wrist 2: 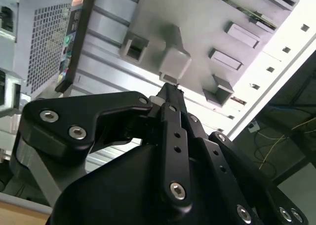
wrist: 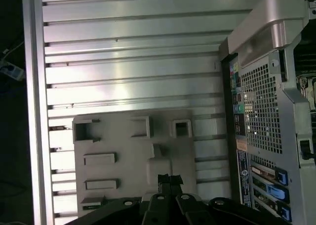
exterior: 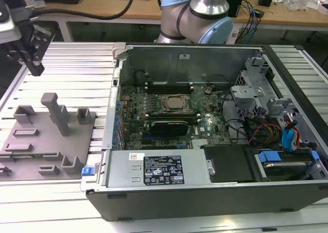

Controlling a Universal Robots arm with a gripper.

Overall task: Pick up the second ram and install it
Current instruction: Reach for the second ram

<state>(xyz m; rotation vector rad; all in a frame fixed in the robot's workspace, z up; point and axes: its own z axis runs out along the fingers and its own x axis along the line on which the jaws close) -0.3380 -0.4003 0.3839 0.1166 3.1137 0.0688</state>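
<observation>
Hand hangs in the upper left of the exterior view, raised over the ribbed metal counter. Its fingers are pressed together w/ nothing seen between them. In both wrist views the hand ends in one narrow black tip, lined up over the grey tray and closest to the tray's tall post.

In the exterior view the tray lies flat on the counter at the left of the frame, below the hand, w/ the post standing upright near its middle.

The second ram is, as far as can be made out, the thin dark greenish strip lying along the tray past two flat rectangular pockets, on the side of the post away from the PC case. In the exterior view that same strip sits in the lower left of the frame. The ram is well apart from the hand, not touched, w/ the post and the pockets between them.

PC case lies open at centre and right of the exterior view, just beside the tray. Its mobo is exposed, and the long black slots w/ white end clips sit above the processor socket. The arm's grey and blue joint rises behind the case at top centre.
</observation>
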